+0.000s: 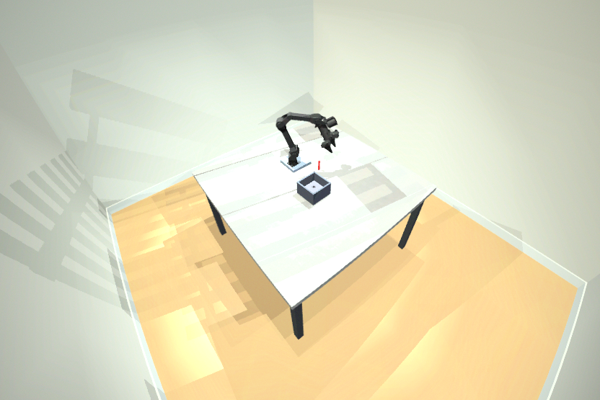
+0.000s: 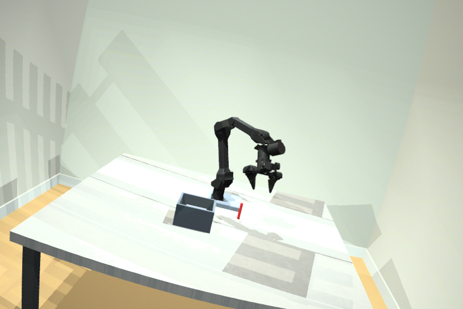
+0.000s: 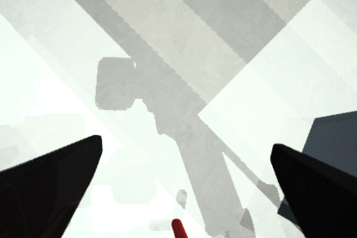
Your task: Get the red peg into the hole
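Note:
The red peg [image 1: 319,165] [image 2: 240,211] [image 3: 179,228] stands upright on the table beside the box; only its top end shows at the bottom edge of the wrist view. The open dark box [image 1: 314,196] [image 2: 193,219] [image 3: 336,142] stands on the table, and its light bottom plate [image 1: 317,184] with a small dark hole [image 1: 313,187] shows in the top view. My gripper [image 1: 331,148] [image 2: 261,190] [image 3: 187,147] is wide open and empty. It points down, above the table and higher than the peg, off to the peg's right in the exterior view.
The arm's base stands on a pale blue plate [image 1: 303,165] [image 2: 228,206], close to the peg and the box. The white table [image 1: 290,259] [image 2: 123,238] carries shadows of the arm and of other shapes. Walls stand behind the table.

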You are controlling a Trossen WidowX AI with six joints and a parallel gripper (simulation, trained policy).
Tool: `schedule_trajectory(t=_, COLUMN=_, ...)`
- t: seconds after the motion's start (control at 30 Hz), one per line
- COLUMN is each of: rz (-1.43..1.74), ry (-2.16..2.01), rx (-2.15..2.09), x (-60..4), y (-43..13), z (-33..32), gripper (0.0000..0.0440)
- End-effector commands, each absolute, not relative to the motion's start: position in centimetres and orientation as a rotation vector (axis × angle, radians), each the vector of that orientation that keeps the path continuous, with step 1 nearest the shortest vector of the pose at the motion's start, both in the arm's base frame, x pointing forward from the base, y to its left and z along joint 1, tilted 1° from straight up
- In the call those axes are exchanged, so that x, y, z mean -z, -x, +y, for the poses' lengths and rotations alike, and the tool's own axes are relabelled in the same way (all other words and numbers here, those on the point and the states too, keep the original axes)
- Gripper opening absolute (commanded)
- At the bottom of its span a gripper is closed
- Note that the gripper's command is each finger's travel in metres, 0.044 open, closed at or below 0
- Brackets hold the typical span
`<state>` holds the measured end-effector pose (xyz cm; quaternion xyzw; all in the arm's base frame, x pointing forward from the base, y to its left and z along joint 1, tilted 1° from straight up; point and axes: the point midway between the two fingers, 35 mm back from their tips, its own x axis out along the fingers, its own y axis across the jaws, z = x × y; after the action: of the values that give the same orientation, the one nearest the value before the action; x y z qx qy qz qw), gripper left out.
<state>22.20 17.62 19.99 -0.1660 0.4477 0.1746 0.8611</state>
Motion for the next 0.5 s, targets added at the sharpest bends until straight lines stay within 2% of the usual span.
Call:
schedule_trajectory(t=0.0, rz=1.009, ry=0.254, rx=-0.295, x=-19.0, y=-21.7, z=16.6, gripper=0.044)
schedule_trajectory(t=0.47, rz=1.214, ry=-0.09, rx=0.034, x=-15.6, y=-19.7, z=12.9, gripper=0.044)
